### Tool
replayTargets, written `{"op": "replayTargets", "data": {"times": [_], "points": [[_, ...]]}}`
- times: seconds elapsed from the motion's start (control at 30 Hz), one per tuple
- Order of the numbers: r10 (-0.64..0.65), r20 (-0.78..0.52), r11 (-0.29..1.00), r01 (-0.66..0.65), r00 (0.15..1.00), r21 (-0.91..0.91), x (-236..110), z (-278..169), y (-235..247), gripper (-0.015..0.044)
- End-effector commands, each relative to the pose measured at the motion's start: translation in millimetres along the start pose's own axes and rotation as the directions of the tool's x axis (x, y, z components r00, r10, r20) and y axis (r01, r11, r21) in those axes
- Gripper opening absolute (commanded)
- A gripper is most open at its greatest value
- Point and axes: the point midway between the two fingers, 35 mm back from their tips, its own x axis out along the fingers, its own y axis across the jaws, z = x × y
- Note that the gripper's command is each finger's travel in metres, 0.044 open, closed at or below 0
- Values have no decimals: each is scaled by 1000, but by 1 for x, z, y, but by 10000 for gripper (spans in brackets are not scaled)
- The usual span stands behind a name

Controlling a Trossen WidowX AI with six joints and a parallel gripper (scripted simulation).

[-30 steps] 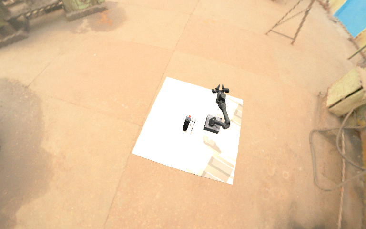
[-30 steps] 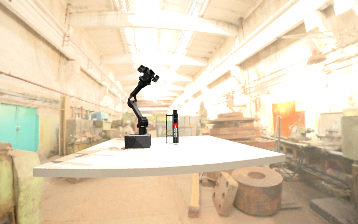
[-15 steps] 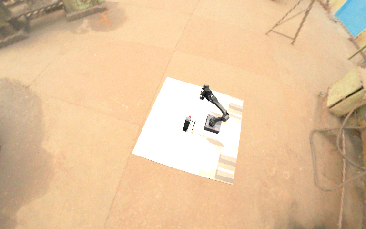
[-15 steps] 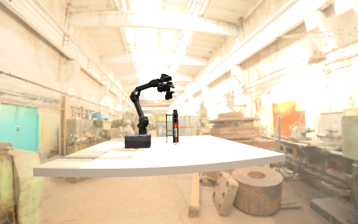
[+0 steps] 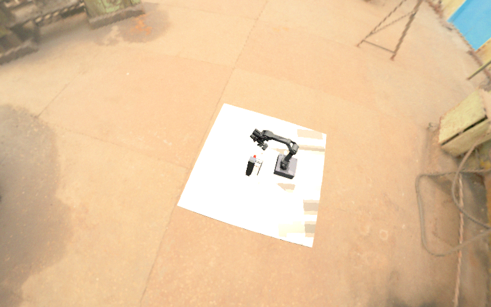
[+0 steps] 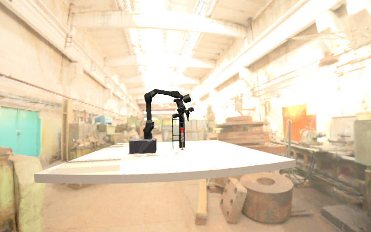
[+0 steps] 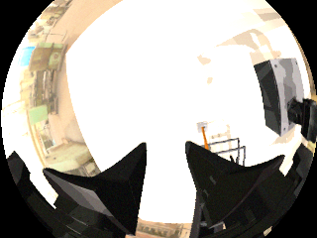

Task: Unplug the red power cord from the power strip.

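Observation:
The black power strip (image 5: 249,167) (image 6: 182,137) stands upright on the white table top (image 5: 224,202) (image 6: 219,161), next to a thin wire rack (image 5: 258,167) (image 6: 175,131). The red plug (image 5: 254,156) (image 6: 181,128) sits in the strip about halfway up, and its thin orange-red cord (image 6: 182,140) (image 7: 206,135) hangs down along the strip. My gripper (image 5: 263,146) (image 6: 182,116) (image 7: 165,146) hangs just above the strip's top, pointing down. Its fingers stand partly apart with nothing between them, and it touches neither plug nor strip.
The arm's dark base (image 5: 285,167) (image 6: 142,145) (image 7: 280,95) stands on the table beside the strip. The table's edges lie well away from the strip. Workshop clutter stands on the floor around and under the table.

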Motion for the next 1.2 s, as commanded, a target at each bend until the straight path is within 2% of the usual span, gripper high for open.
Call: {"op": "replayTargets", "data": {"times": [0.0, 0.07, 0.5, 1.17], "points": [[-280, -55, 932, 258, 958, -253, 26, -46, -47, 160], [-324, -56, 911, 295, 944, -289, 29, -52, -55, 160], [-324, -56, 911, 295, 944, -289, 30, -52, -55, 160], [-325, -59, 911, 295, 944, -289, 25, -82, -63, 160]]}}
